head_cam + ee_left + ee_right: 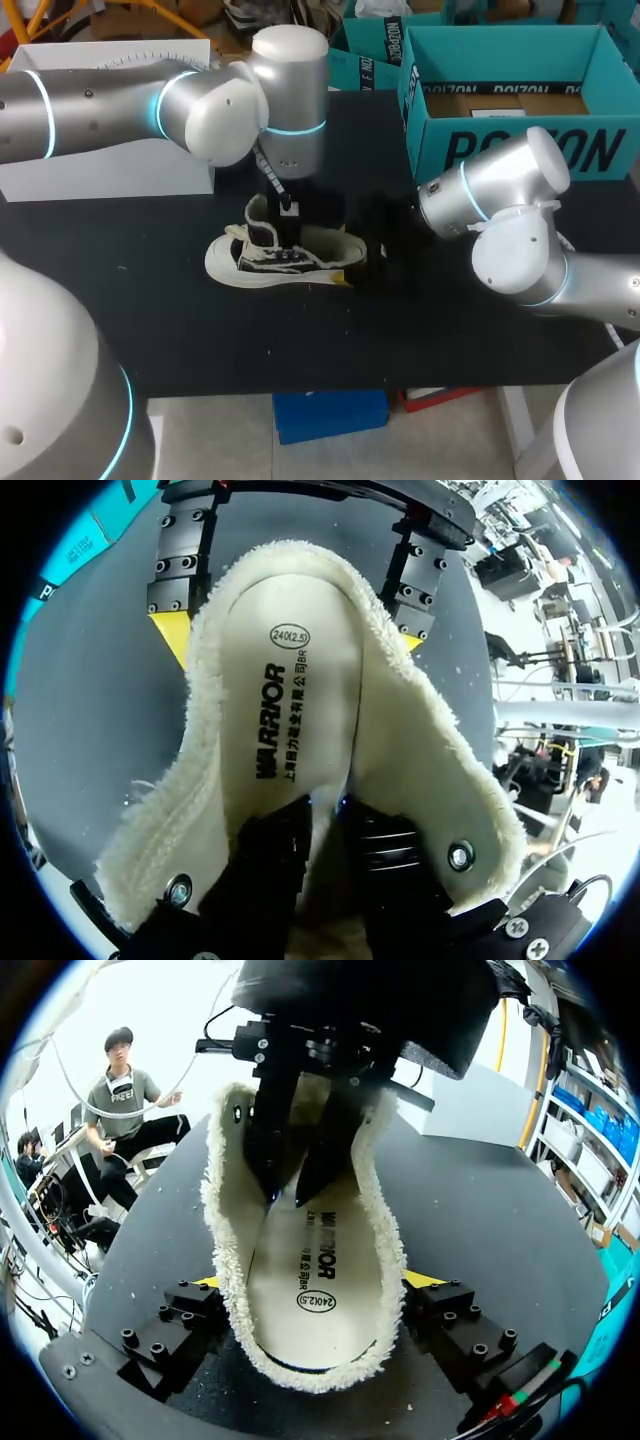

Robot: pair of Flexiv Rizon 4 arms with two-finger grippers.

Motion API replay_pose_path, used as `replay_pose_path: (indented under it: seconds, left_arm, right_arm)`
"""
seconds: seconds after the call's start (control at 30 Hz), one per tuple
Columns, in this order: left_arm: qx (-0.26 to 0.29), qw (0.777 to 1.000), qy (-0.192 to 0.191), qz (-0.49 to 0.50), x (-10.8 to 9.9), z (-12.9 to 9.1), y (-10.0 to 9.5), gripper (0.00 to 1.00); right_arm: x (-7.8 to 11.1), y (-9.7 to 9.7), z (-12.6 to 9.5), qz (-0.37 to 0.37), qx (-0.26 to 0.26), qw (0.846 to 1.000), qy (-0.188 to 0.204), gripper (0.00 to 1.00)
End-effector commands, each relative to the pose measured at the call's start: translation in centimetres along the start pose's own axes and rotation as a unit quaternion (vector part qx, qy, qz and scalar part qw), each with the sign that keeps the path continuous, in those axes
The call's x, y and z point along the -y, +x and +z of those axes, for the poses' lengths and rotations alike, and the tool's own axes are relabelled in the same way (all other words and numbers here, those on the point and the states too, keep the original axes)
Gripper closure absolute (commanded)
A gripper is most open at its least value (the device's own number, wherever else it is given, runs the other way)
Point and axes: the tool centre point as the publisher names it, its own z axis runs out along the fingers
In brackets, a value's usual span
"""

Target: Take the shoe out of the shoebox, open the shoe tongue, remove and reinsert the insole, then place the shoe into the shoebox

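Black-and-white lace-up canvas shoe with a white sole and cream fleece lining is clamped at its heel by the right gripper, whose yellow-tipped fingers are spread wide and set against the heel from both sides. The left gripper is lowered from above into the shoe's mouth. Its dark fingers are drawn close, only a slit being left between them, and their tips are set on the cream printed insole, which is seen lying inside the shoe. In the head view the shoe is found just left of the frame's centre, upright on its sole on the black worktop, toe toward the left. The open teal cardboard shoebox is placed at the upper right, well apart from the shoe, and a white rectangular box at the upper left.
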Motion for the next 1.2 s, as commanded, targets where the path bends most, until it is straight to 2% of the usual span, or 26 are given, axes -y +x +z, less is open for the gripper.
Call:
replay_pose_path:
  seconds: [0.03,0.17,0.3,0.67,0.9,1.07,1.2]
  left_arm:
    - [0.067,0.997,-0.033,-0.007,-0.5,3.7,0.9,0.51]
    - [0.118,0.992,-0.055,-0.006,-0.5,3.7,1.7,0.50]
    - [0.156,0.985,-0.071,-0.006,-0.6,4.1,1.7,0.51]
    - [0.243,0.963,-0.119,-0.011,-1.7,6.0,-0.5,0.53]
    - [0.270,0.955,-0.118,-0.028,-2.6,7.3,-2.7,0.58]
    - [0.303,0.945,-0.116,-0.051,-3.0,7.8,-4.0,0.57]
    - [0.316,0.941,-0.098,-0.065,-3.3,7.9,-5.2,0.58]
  right_arm:
    - [-0.1,-0.1,-0.1,0.001,0.000,1.000,0.002,1.00]
    - [-0.1,-0.1,-0.1,0.001,0.000,1.000,0.002,1.00]
    - [-0.1,-0.1,-0.1,0.001,0.000,1.000,0.002,1.00]
    - [-0.1,-0.1,-0.1,0.001,0.000,1.000,0.002,1.00]
    - [-0.1,-0.1,-0.1,0.001,0.000,1.000,0.002,1.00]
    - [-0.1,-0.1,-0.1,0.001,0.000,1.000,0.002,1.00]
    - [-0.1,-0.1,-0.1,0.001,0.000,1.000,0.002,1.00]
